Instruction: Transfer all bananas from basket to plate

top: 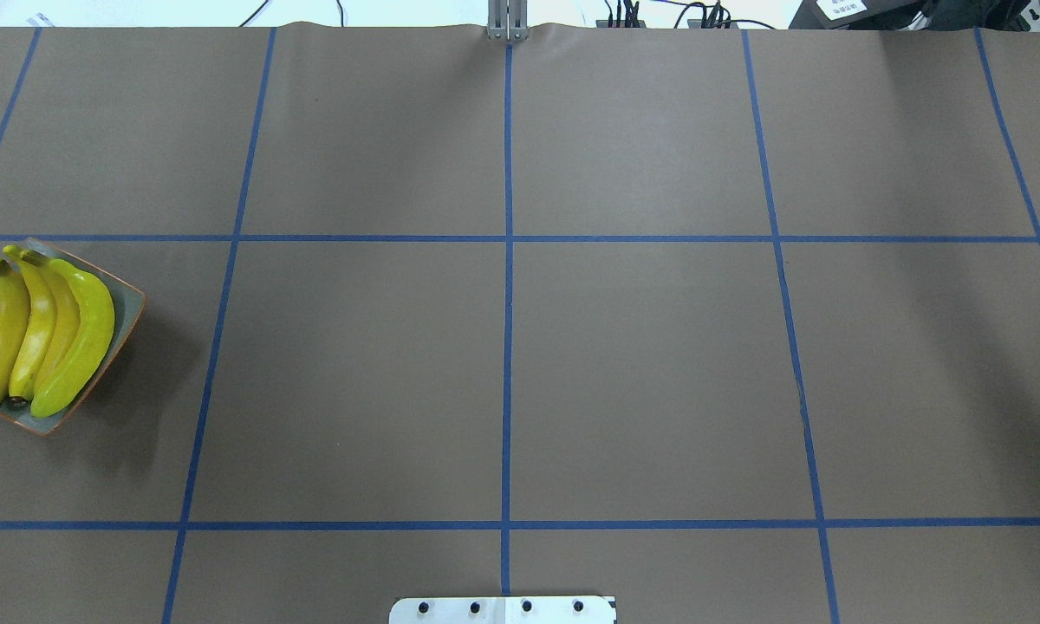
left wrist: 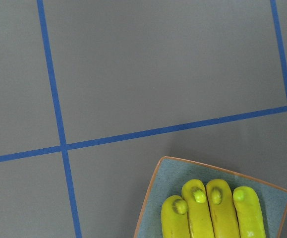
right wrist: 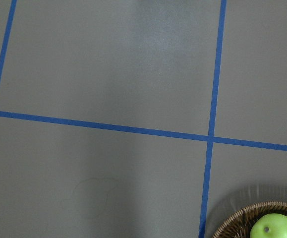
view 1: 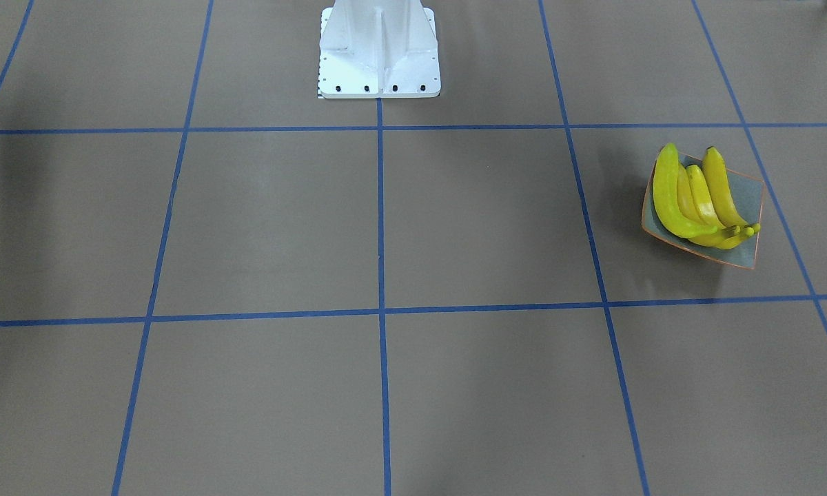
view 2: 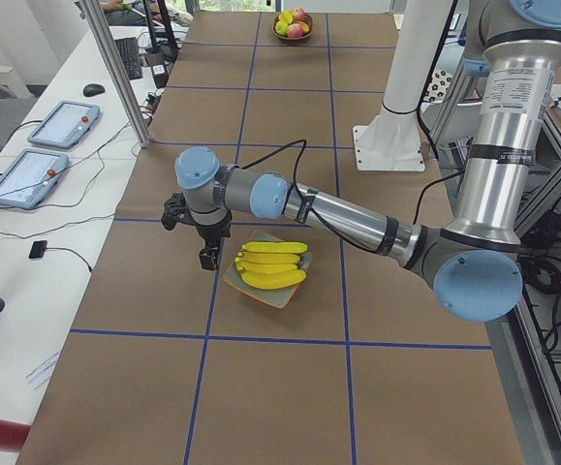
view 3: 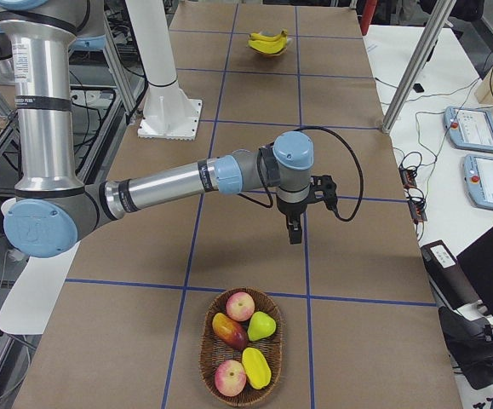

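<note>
So all four bananas are lying side by side on the plate, the little grey square one with the thin orange rim. In the overhead view the plate is sitting way out at 9 o'clock on the table, partly cut off by the frame edge, and the stems are pointing to roughly 12 o'clock. In the left wrist cam it's peeking in at 5 o'clock, with four dark-dotted banana tips lined up in a row.

The left fingers are hanging just beside the plate, at its 9 o'clock in the left side view, not touching plate or fruit. They're only properly showing in that side view, so I can't tell how wide they're standing. Same with the right fingers: they're hovering over bare table, only the right side view is catching them, so the gap is anyone's guess.

The basket is sitting at about 7 o'clock from the right fingers, well apart, holding two reddish round fruits, a red-yellow one, a green pear and a yellow piece.

As for writing, there's a printed band on the left arm's silver tube and a white label at 1 o'clock in the overhead view, both too small to read.
</note>
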You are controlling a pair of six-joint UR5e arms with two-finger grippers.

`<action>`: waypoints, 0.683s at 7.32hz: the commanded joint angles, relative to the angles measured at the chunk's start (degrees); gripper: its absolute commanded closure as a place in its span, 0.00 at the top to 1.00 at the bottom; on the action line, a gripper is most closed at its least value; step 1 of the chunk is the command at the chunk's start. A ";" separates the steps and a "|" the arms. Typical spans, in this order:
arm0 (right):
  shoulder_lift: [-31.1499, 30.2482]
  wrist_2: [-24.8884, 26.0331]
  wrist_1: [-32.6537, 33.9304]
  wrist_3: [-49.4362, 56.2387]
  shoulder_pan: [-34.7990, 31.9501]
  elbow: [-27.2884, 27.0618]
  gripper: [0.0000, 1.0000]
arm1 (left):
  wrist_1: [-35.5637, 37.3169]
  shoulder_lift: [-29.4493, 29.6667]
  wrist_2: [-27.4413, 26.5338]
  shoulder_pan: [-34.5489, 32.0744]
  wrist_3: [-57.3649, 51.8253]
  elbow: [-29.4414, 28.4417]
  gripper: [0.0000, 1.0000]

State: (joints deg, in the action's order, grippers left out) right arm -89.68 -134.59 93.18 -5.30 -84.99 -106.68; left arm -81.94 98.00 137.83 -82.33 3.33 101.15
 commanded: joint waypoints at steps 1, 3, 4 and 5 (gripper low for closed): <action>0.29 -0.15 -0.28 -0.06 0.88 -0.37 1.00 | -0.67 -0.70 0.16 0.24 0.27 -0.08 1.00; 0.73 -0.23 -0.55 0.11 0.88 -0.19 1.00 | -0.33 -1.14 0.07 0.07 0.53 0.53 1.00; 1.34 -0.41 -0.46 0.20 1.32 0.15 1.00 | -0.24 -2.53 -0.19 0.24 0.53 1.32 1.00; 2.22 -0.24 -0.46 0.20 2.62 0.85 1.00 | -0.58 -3.07 -0.63 -0.02 2.01 1.94 1.00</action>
State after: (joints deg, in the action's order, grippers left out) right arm -88.40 -134.89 92.72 -5.15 -83.55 -106.52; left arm -82.32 95.87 137.64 -82.18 4.17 102.24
